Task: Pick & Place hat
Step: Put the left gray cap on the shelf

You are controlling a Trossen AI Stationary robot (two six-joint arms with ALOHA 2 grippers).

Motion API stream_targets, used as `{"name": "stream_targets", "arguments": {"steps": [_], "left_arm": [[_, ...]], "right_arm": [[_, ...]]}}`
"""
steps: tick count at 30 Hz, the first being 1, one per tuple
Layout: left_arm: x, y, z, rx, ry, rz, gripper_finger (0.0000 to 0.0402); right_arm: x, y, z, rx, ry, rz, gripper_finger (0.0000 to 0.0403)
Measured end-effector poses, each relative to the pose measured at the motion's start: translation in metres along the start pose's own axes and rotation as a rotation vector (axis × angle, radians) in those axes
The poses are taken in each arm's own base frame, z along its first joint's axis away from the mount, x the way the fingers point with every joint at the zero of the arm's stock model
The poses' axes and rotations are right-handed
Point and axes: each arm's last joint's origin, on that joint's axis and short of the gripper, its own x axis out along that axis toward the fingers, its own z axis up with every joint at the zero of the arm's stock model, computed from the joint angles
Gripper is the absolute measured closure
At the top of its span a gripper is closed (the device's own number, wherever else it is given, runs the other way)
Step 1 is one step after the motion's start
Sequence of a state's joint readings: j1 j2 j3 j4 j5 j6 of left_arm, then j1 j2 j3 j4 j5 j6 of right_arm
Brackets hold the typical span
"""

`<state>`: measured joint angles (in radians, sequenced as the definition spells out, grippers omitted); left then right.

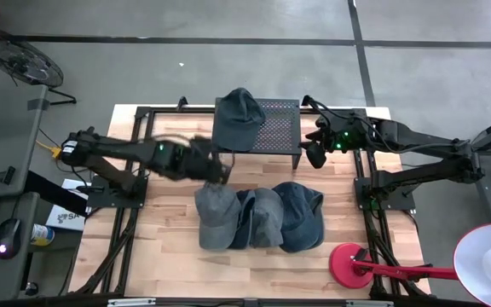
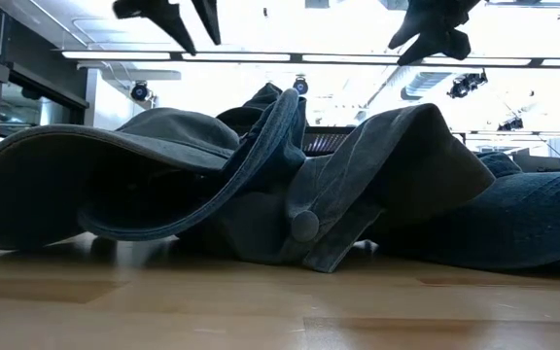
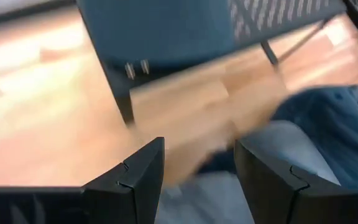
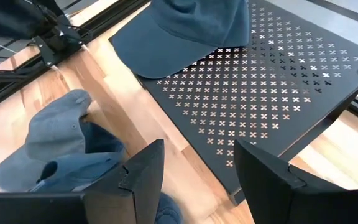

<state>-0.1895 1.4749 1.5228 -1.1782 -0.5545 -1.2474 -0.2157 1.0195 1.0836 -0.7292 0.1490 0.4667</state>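
High view: left gripper (image 1: 217, 173), fingers apart and empty, hovers just above the nearest grey hat (image 1: 215, 215) on the desk (image 1: 152, 256). Reach step; next, descend and close. Right gripper (image 1: 314, 155) waits, spread, beside the perforated rack (image 1: 278, 128).

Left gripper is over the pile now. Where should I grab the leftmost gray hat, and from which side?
Probably the left edge of the leftmost gray hat, coming in from the left. Its crown end overlaps the neighbouring hat, while the left edge lies free on the table. The left gripper, open, is above its near-rack end.
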Motion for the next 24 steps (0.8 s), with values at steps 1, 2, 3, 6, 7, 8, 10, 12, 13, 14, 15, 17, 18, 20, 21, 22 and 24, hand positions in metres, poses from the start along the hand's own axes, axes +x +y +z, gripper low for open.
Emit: {"name": "stream_targets", "arguments": {"steps": [1,2,3,6,7,8,10,12,13,14,15,17,18,20,21,22,24], "left_arm": [[0.000,-0.001,-0.009,-0.020,0.012,-0.002,0.0211],[-0.001,-0.002,-0.017,-0.038,0.025,-0.005,0.0211],[-0.001,-0.002,-0.026,-0.054,0.044,-0.009,0.0211],[0.002,-0.003,-0.053,-0.105,0.093,-0.023,0.0211],[0.004,-0.003,-0.062,-0.126,0.109,-0.035,0.0211],[0.006,-0.004,-0.070,-0.143,0.122,-0.046,0.0211],[0.010,-0.003,-0.084,-0.168,0.156,-0.064,0.0211],[0.014,-0.004,-0.096,-0.201,0.173,-0.094,0.0211],[0.017,-0.004,-0.102,-0.216,0.181,-0.108,0.0211],[0.020,-0.004,-0.107,-0.232,0.185,-0.120,0.0211],[0.023,-0.003,-0.111,-0.246,0.188,-0.128,0.0211],[0.027,-0.003,-0.115,-0.269,0.202,-0.143,0.0211],[0.028,-0.003,-0.117,-0.274,0.211,-0.145,0.0211],[0.031,-0.001,-0.120,-0.269,0.231,-0.136,0.0211],[0.033,0.000,-0.120,-0.267,0.234,-0.130,0.0211],[0.033,0.001,-0.121,-0.263,0.234,-0.124,0.0211],[0.035,0.003,-0.122,-0.258,0.231,-0.114,0.0211]], "right_arm": [[0.000,0.000,0.000,0.000,0.000,0.000,0.0217],[0.000,0.000,0.000,0.000,0.000,0.000,0.0217],[0.000,0.000,0.000,0.000,0.000,0.000,0.0217],[0.000,0.000,0.000,-0.001,0.000,0.000,0.0217],[0.000,0.000,0.000,-0.002,0.000,0.000,0.0217],[0.000,0.000,0.000,-0.003,0.000,0.000,0.0217],[0.000,0.000,0.000,-0.003,0.000,0.000,0.0217],[0.000,0.000,0.000,-0.006,0.000,0.000,0.0217],[0.000,0.000,0.000,-0.011,0.000,0.000,0.0217],[0.000,0.000,0.000,-0.017,0.000,-0.001,0.0217],[0.000,0.000,0.000,-0.021,0.000,-0.001,0.0217],[0.000,0.000,0.000,-0.023,0.000,-0.001,0.0217],[0.000,0.000,0.000,-0.027,0.000,-0.001,0.0217],[0.000,0.000,0.000,-0.030,0.000,-0.001,0.0217],[0.000,0.000,0.000,-0.030,0.000,-0.001,0.0217],[0.000,0.000,0.000,-0.030,0.000,-0.001,0.0217],[0.000,0.000,0.000,-0.034,0.000,-0.001,0.0217]]}}
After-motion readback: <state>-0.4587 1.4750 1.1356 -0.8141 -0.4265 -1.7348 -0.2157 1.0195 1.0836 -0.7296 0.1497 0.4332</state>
